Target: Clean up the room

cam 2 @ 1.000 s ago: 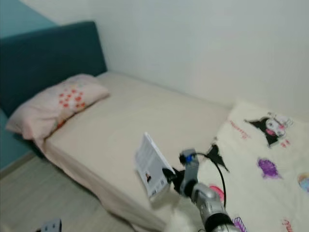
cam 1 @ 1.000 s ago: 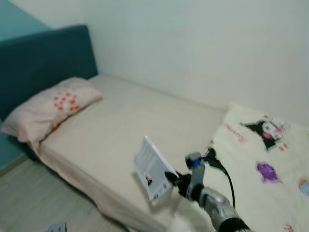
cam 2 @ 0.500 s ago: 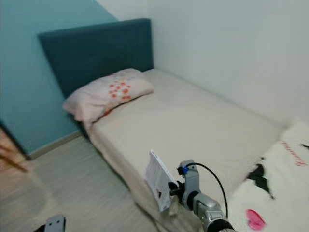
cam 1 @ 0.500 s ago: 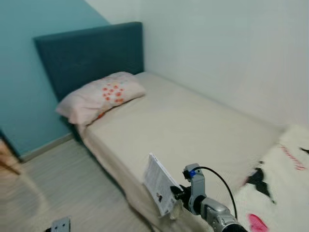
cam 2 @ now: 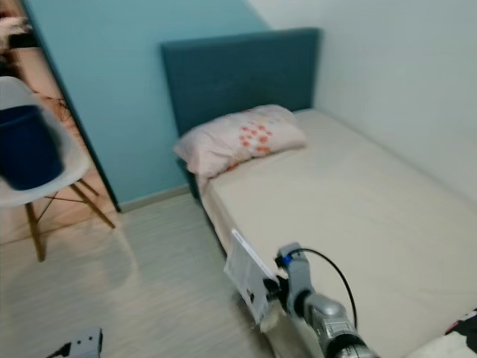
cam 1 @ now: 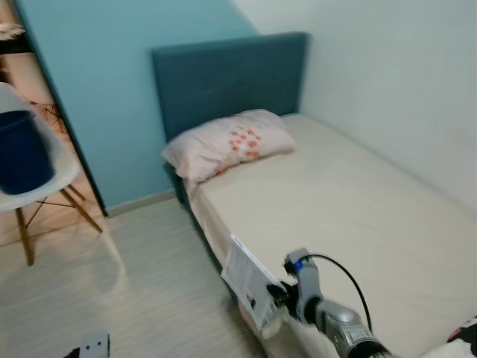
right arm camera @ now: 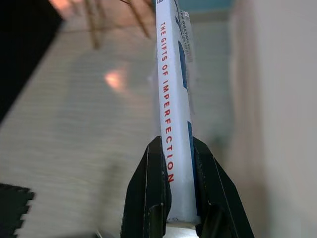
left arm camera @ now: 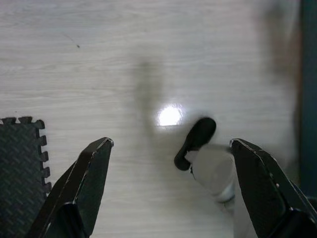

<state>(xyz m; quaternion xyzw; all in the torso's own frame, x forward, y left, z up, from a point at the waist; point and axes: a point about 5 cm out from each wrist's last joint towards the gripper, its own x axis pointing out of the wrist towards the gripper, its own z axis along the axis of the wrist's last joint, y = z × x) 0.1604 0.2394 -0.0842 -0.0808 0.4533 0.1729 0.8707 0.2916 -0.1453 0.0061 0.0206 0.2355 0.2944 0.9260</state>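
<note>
My right gripper (cam 1: pixel 277 292) is shut on a thin white book (cam 1: pixel 248 283) and holds it in the air over the bed's near edge. In the right wrist view the two black fingers (right arm camera: pixel 148 188) clamp the book's spine (right arm camera: pixel 172 99), which carries red lettering. The left gripper (left arm camera: pixel 171 148) hangs low over the wooden floor (left arm camera: pixel 99 59) with its fingers spread wide and nothing between them. Its grey wrist bracket pokes in at the bottom left of the left eye view.
A bed (cam 1: pixel 350 201) with a beige sheet, a teal headboard (cam 1: pixel 223 74) and a pink pillow (cam 1: pixel 231 142) stands along the white wall. A white chair (cam 1: pixel 45 179) with a dark blue bin (cam 1: pixel 21 149) on it sits at the left. A black foam mat (left arm camera: pixel 20 163) lies on the floor.
The whole picture has swung left: the chair and teal wall have come into view and the cartoon blanket has slid out at the right. The book stays clamped in my right gripper.
</note>
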